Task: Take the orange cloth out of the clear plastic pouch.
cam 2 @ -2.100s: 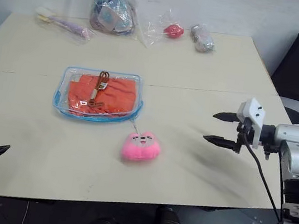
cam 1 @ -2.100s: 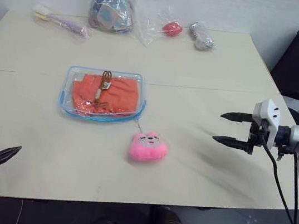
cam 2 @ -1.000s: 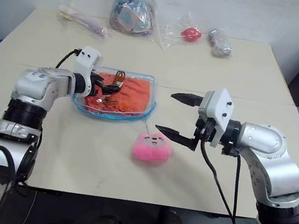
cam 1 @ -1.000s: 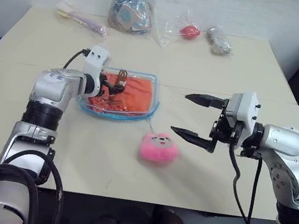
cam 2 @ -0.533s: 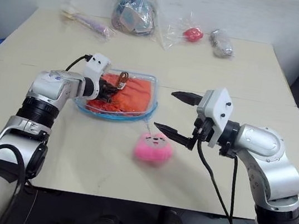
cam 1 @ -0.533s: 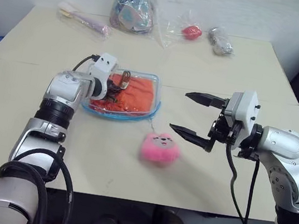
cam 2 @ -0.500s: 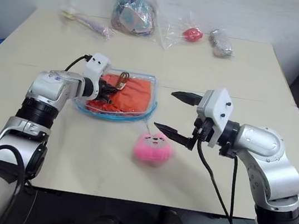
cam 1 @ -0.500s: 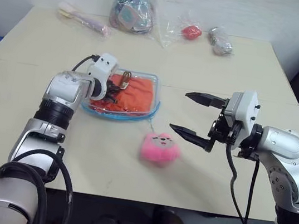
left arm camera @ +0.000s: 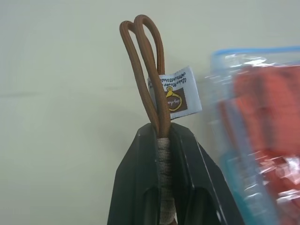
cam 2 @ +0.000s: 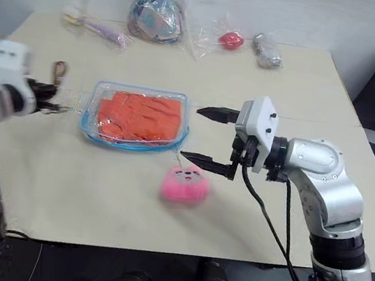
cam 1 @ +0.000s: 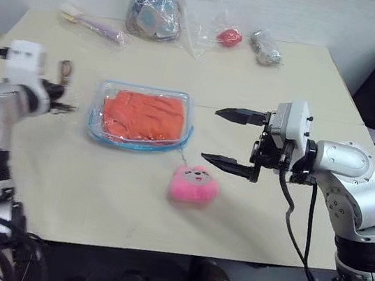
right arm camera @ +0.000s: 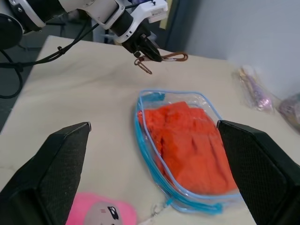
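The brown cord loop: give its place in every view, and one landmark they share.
Left eye view: brown cord loop at the left gripper, left of the clear plastic pouch.
Right eye view, likewise.
Left wrist view, pinched between the fingers.
Right wrist view, beyond the pouch.
Shared landmark: the orange cloth.

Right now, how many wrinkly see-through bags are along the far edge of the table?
4: purple-stick bag far left, big bag of colourful things beside it, red-thing bag next, grey-thing bag rightmost. None seems hidden.
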Robot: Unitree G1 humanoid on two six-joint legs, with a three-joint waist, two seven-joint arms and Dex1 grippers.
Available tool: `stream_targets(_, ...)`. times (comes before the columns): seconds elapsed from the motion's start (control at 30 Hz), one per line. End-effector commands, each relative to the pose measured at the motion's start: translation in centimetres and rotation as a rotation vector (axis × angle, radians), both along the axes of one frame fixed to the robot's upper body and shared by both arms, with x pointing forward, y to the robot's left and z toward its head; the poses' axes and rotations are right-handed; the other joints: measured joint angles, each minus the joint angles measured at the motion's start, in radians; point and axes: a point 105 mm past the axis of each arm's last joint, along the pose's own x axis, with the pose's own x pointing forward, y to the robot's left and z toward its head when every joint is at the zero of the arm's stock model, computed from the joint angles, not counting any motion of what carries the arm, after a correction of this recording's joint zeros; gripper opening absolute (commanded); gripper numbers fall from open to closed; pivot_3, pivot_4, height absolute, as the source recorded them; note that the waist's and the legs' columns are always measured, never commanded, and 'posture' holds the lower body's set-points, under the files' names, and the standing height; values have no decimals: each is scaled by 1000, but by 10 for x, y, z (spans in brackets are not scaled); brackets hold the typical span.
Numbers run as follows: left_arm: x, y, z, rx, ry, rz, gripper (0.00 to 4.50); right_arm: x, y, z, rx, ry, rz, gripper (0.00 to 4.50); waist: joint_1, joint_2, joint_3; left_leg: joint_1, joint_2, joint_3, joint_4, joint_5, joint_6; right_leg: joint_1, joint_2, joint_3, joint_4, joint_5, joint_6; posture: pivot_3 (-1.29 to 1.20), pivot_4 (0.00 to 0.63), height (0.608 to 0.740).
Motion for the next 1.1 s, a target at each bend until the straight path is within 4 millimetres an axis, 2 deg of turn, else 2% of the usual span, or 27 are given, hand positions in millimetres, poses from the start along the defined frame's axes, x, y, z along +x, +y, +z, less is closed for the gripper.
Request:
stream_targets(0.03,-36,33,10,72,-20,104,31,-4,7,6,4,-26,76,4500,3,0,0,0,0,0,0,0,0,0,0,0,0,0,0,0,150,740)
stream_targets(0.13,-57,51,-9,66,26,163,31,-1,10,7,5,-21,102,4500,18,0,0,-1,-1,0,1,0,0,0,-2,-1,0,0,0,0,150,740)
stream_targets(0.23,-66,48,-25,32,39,162,31,2,13,5,-2,-16,125,4500,26,-1,0,-3,-1,-3,2,0,0,0,-4,-3,0,0,0,0,150,740)
stream_targets(0.3,-70,51,-34,23,42,186,745,2,15,3,-7,-15,139,4500,29,-1,-1,-4,-1,-4,2,0,0,0,-5,-3,0,0,0,0,150,740)
stream_targets(0.37,-73,53,-40,19,47,203,1268,3,16,3,-9,-15,147,4500,28,-2,-1,-7,-3,-4,3,0,0,-2,-5,-4,0,0,0,0,150,740)
stream_targets(0.53,-80,54,-48,34,65,220,2895,5,17,3,-11,-17,147,4500,13,-3,-1,-11,-3,-1,3,0,0,-9,-3,-3,2,0,0,0,150,740)
stream_targets(0.67,-91,55,-38,102,69,216,4289,5,14,1,-19,-16,131,4500,9,-3,-1,-10,-2,0,3,0,0,-9,-3,-1,2,0,0,0,150,740)
stream_targets(0.7,-93,54,-29,120,48,193,4444,5,12,0,-24,-16,122,4500,9,-3,-1,-10,-2,0,3,0,0,-10,-3,-1,2,0,0,0,150,740)
stream_targets(0.8,-89,28,14,172,-88,-4,4444,8,5,-3,-38,-9,79,4500,12,-5,-1,-11,-1,0,3,0,-1,-10,-2,-1,2,0,0,0,150,740)
stream_targets(0.87,-83,-3,34,259,-136,-222,4444,10,-1,-6,-48,-1,46,4500,18,-5,-1,-11,0,0,4,0,-1,-10,-4,-2,2,0,0,0,150,740)
stream_targets(0.9,-80,-27,42,341,-146,-380,4444,11,-5,-9,-56,2,24,4500,20,-4,-1,-11,2,-1,4,0,-1,-10,-5,-2,2,0,0,0,150,740)
stream_targets(0.97,-76,-62,44,468,-125,-616,4444,12,-10,-13,-65,5,-7,4500,21,-4,-1,-11,1,-1,4,0,-1,-10,-7,-2,2,0,0,0,150,740)
stream_targets(1.03,-71,-78,37,571,-88,-743,4444,11,-12,-15,-66,7,-21,4500,15,-3,0,-11,-1,0,3,0,-1,-10,-7,-1,2,0,0,0,150,740)
stream_targets(1.1,-67,-86,24,687,-20,-840,4444,11,-13,-16,-66,7,-32,4500,11,-2,0,-10,-3,1,2,0,0,-10,-6,-2,2,0,0,0,150,740)
